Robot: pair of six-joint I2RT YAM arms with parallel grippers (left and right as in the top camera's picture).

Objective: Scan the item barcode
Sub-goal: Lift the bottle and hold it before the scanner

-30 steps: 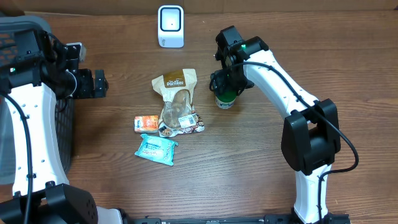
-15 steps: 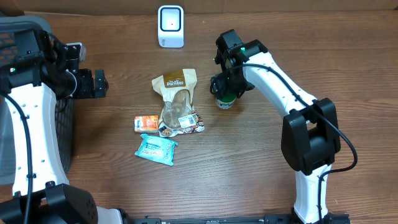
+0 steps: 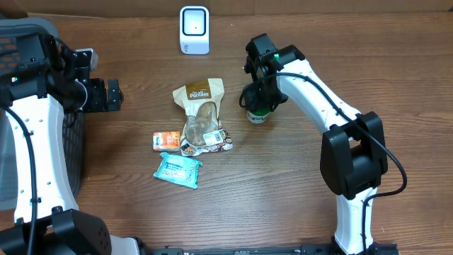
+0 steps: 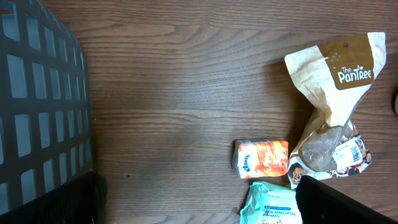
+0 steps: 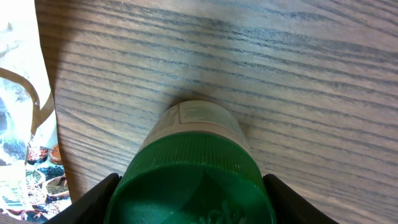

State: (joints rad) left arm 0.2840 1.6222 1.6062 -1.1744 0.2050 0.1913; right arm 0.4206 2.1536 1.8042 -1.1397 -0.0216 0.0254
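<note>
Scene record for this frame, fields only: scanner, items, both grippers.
scanner: white, far edge, behind the bag
jar: upright, green lid, right of the bag
bag: brown Pantree pouch, centre
small packs: orange tissue pack and teal packet, by the bag's lower end
left gripper: open, empty, beside the basket
right gripper: jaws either side of the lid; contact unclear
</note>
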